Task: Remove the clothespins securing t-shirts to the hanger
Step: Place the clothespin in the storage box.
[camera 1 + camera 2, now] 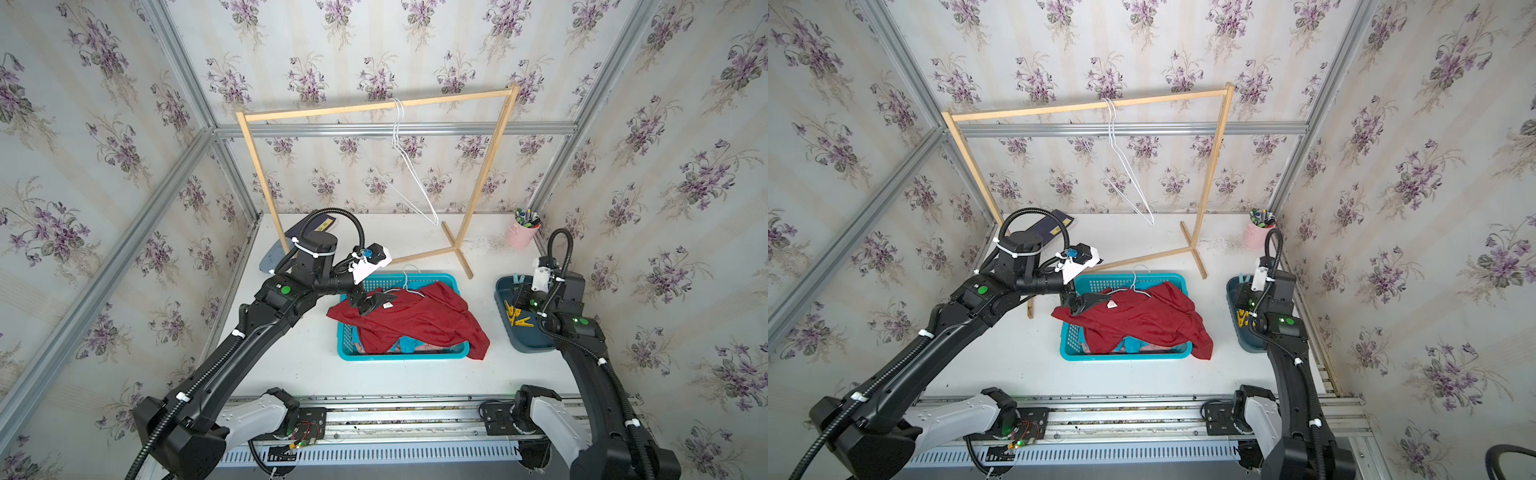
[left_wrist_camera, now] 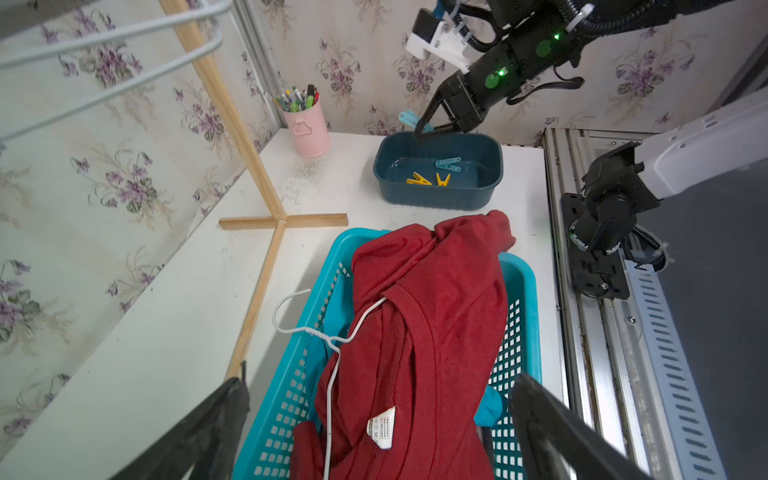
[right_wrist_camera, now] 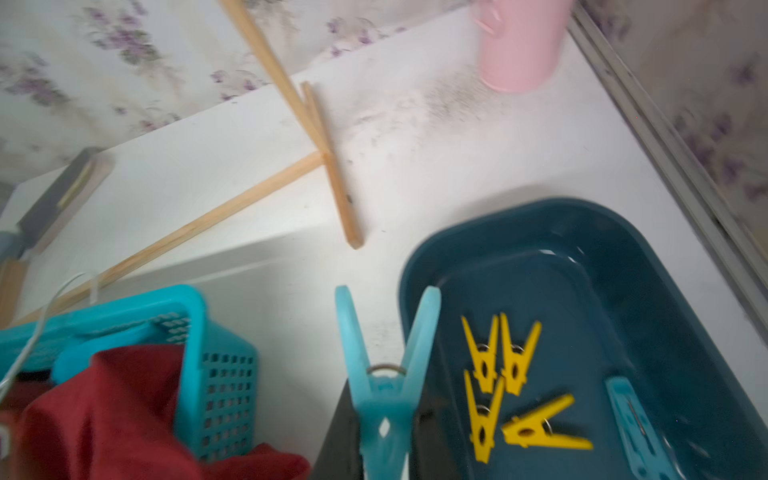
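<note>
Right arm: the right pincer (image 2: 424, 129) is clamped narrow on 1 light blue clothespin (image 3: 384, 386), gripping its nose end with both legs splayed outward.
Where that pin hangs: above the back left rim of the dark teal bin (image 2: 436, 195), not over its middle; part of it looks to be over the table (image 1: 291, 365).
In the bin: 4 yellow clothespins (image 3: 517, 361) and a second blue clothespin (image 3: 636, 424) lie on the bottom.
Left arm: the left pincer (image 1: 372, 302) is spread wide, holding nothing, well above the collar of the dark red t-shirt (image 1: 415, 316).
Shirts: the red one is heaped on top in the turquoise basket (image 1: 374, 356), with a white wire hanger (image 2: 328, 340) through its neck; a turquoise tee (image 1: 405, 345) and a pink tee (image 1: 440, 347) peek out beneath. I see no pin on any cloth.
Rack: bare hangers (image 1: 399, 137) dangle from the wooden rack (image 1: 374, 106).
Progress: 6 pins counted off the shirts, so I'd say only the drop is left.
Risk 1: released here, the pin could clip the rim and skip onto the table or into the gap beside the basket; the cause would be the off-centre hold and springy plastic.
Risk 2: held by its tapered nose, it may twist or cling to 1 finger as they part.
Risk 3: the left fingers sit well above cloth and wire; lowering carelessly could hook the collar or hanger. 1 sleeve droops over the basket's front corner, so a tug might slide the shirt out.
</note>
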